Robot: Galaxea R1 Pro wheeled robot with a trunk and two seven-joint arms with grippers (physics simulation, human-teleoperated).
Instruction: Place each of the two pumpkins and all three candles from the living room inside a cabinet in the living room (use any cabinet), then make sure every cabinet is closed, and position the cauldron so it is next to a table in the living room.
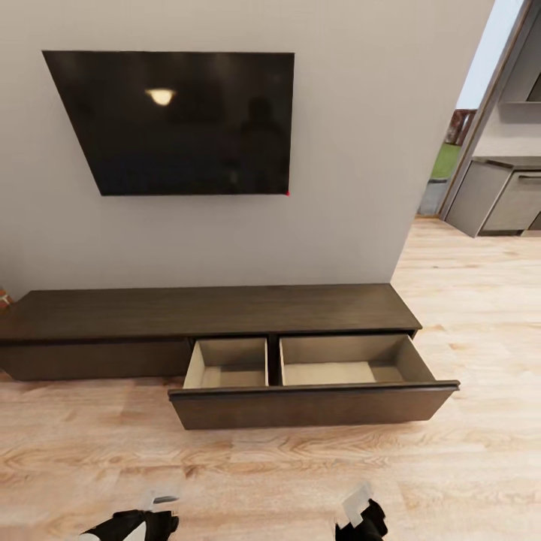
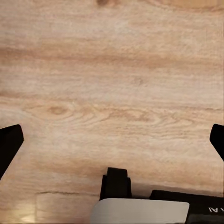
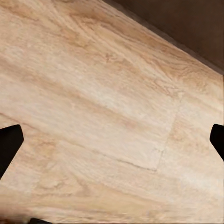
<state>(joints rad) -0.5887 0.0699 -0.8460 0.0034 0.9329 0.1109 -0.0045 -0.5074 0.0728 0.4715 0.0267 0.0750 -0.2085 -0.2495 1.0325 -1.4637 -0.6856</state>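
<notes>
The cabinet [image 1: 203,312] is a long, low dark-brown console against the wall. Its right-hand drawer [image 1: 308,406] is pulled out wide. Both of its pale beige compartments look bare inside. The left drawer front is shut. My left gripper [image 1: 150,511] [image 2: 112,140] hangs open over the wood floor, nothing between its fingers. My right gripper [image 1: 361,515] [image 3: 112,140] is also open over the floor, with the dark drawer front [image 3: 186,23] just beyond it. The pumpkins, candles and cauldron are out of view.
A black TV [image 1: 180,120] hangs on the grey wall above the console. At the right, a doorway opens onto grey kitchen units [image 1: 503,195]. Light wood floor [image 1: 270,466] lies between me and the open drawer. A small reddish scrap [image 1: 4,297] peeks in at the left edge.
</notes>
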